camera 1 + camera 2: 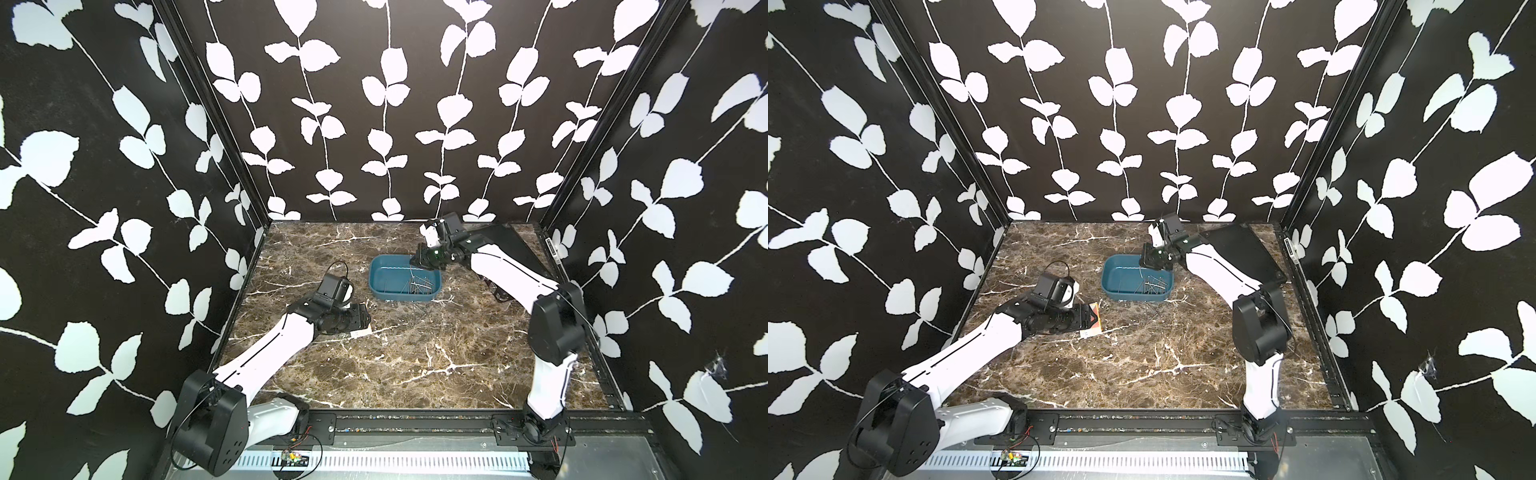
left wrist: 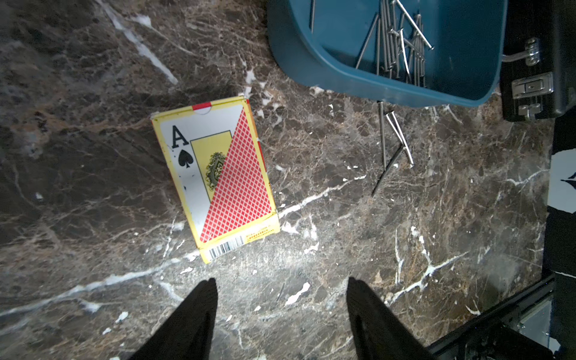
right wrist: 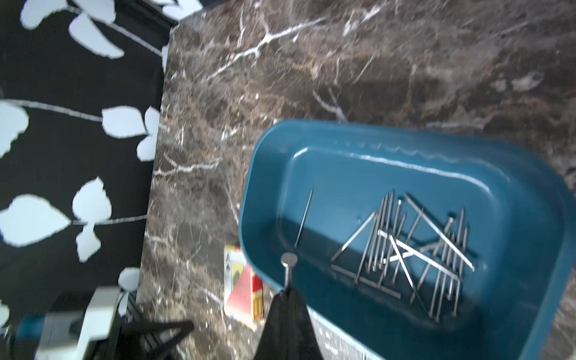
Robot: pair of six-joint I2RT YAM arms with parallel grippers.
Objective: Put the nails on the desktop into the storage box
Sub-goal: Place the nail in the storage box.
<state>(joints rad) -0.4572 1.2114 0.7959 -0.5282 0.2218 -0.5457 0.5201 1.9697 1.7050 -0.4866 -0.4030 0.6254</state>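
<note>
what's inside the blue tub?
The storage box holds a nail pile at one end, one lone nail apart. The right tool, shut on another nail, covers part of its wall.

dark brown marble-pattern tabletop (image 2: 93,187): smooth, slight sheen. teal-blue rectangular plastic storage tub (image 3: 358,174): smooth, glossy. thin silvery-grey metal nails (image 3: 402,249): bright, shiny. yellow-red playing-card box (image 2: 218,177): printed cardboard, semi-gloss. flat black case latches (image 2: 532,88): polished metal.
</note>
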